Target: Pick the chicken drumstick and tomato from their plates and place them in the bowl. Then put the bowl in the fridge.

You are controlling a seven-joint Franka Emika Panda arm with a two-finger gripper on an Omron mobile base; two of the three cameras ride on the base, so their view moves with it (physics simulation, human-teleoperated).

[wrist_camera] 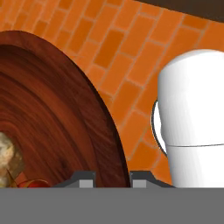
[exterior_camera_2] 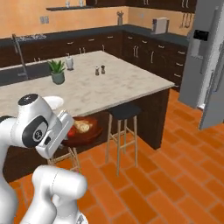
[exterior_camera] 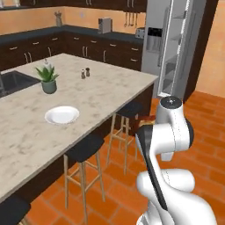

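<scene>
Wooden bowl carried in the air beside the island, fridge door open ahead.

The gripper (wrist_camera: 112, 177) is closed on the rim of the dark wooden bowl (exterior_camera_2: 84, 135), its 2 fingertips pinching the edge, and holds it over the orange brick floor (exterior_camera_2: 175, 175) just off the island counter's (exterior_camera_2: 109, 87) near edge. Inside the bowl lie the chicken drumstick (exterior_camera_2: 83, 126) and, touching it, the red tomato (exterior_camera_2: 71, 131). 1 white plate (exterior_camera: 62, 115) sits on the counter near that edge, with a potted plant (exterior_camera: 47, 79) and 2 small shakers (exterior_camera: 85, 73) further in. 2 black-seated stools (exterior_camera: 125, 132) stand under the overhang, close beside the bowl. The grey fridge (exterior_camera: 176, 48) stands beyond the island's far corner, 1 door swung open.
</scene>
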